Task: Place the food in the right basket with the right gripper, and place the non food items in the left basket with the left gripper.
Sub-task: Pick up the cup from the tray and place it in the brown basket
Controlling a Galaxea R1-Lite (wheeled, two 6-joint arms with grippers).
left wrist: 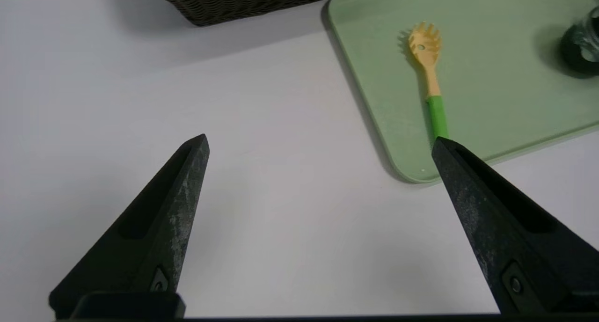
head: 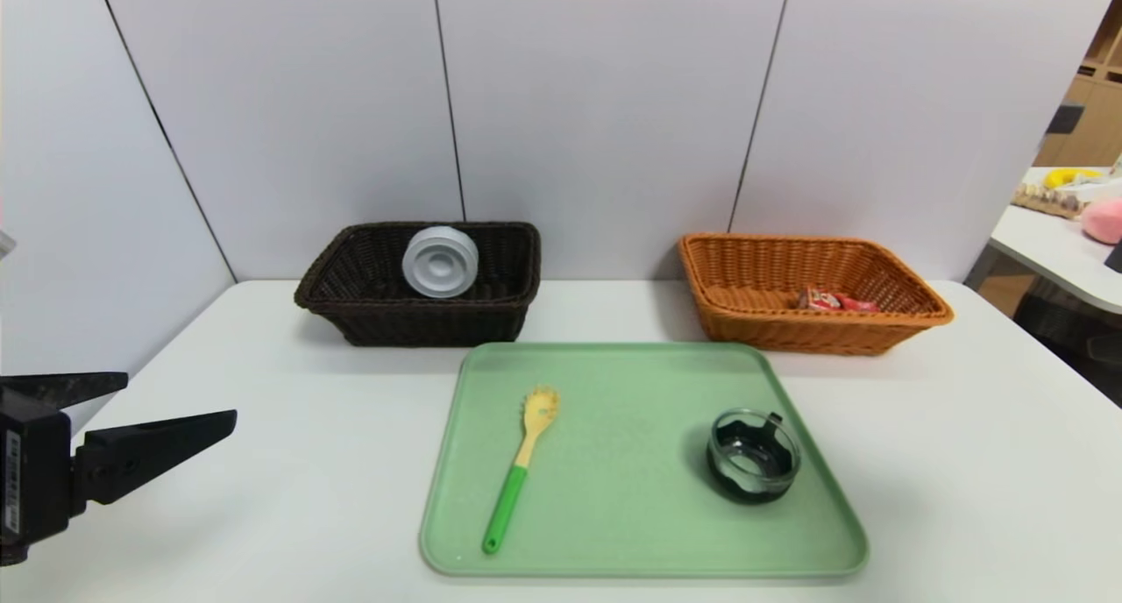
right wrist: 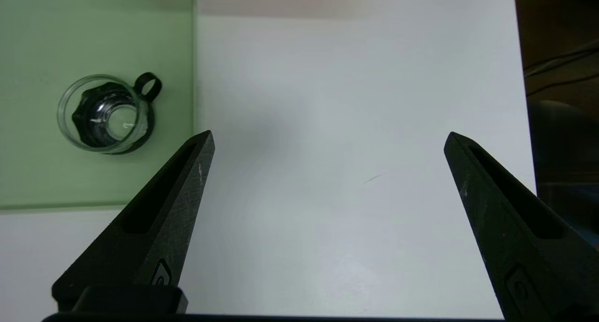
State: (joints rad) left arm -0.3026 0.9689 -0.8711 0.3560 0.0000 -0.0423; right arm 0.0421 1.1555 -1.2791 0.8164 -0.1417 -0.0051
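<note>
The robot's left hand [head: 180, 428] hangs open and empty over the bench [head: 289, 498] — next, likely, a reach to pinch the spaghetti fork [head: 517, 471] for the dark basket [head: 346, 314]. The glass cup [head: 754, 457] also awaits on the tray [head: 631, 533]; the snack packet [head: 821, 300] lies in the orange basket [head: 811, 336] — food apparently done. The right hand [right wrist: 330, 135], wide open, is moving beyond the tray's right side.

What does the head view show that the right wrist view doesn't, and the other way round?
Only head: dark basket, white container, spaghetti fork, red packet, left gripper.
Only right wrist: right gripper, open and empty.
Both: glass cup, green tray, white table, orange basket, just a sliver by wrist.
</note>
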